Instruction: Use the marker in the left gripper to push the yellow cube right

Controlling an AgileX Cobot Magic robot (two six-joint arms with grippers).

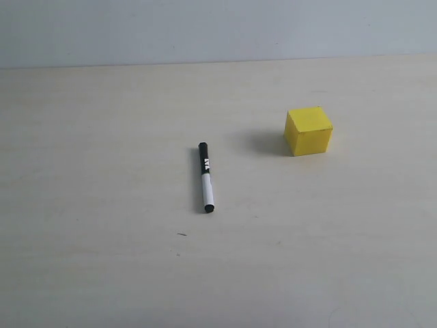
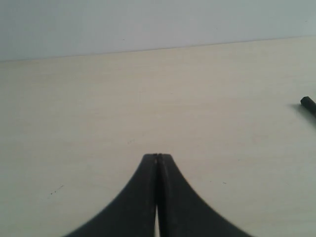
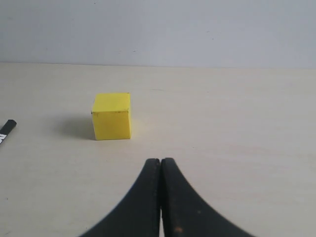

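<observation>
The marker (image 1: pixel 206 177) lies flat on the pale table, black cap half pointing away, white barrel toward the front. No gripper holds it. Its black end (image 2: pixel 308 105) shows at the edge of the left wrist view, and a tip (image 3: pixel 7 129) at the edge of the right wrist view. The yellow cube (image 1: pixel 308 130) sits to the marker's right, a short gap away, and also appears as the cube (image 3: pixel 112 116) ahead of the right gripper. My left gripper (image 2: pixel 157 157) is shut with nothing between its fingers. My right gripper (image 3: pixel 160 161) is shut and empty too. Neither gripper shows in the exterior view.
The table (image 1: pixel 102 260) is a pale wooden surface ending at a light grey wall (image 1: pixel 205 27) at the back. A tiny dark speck (image 1: pixel 181 234) lies in front of the marker.
</observation>
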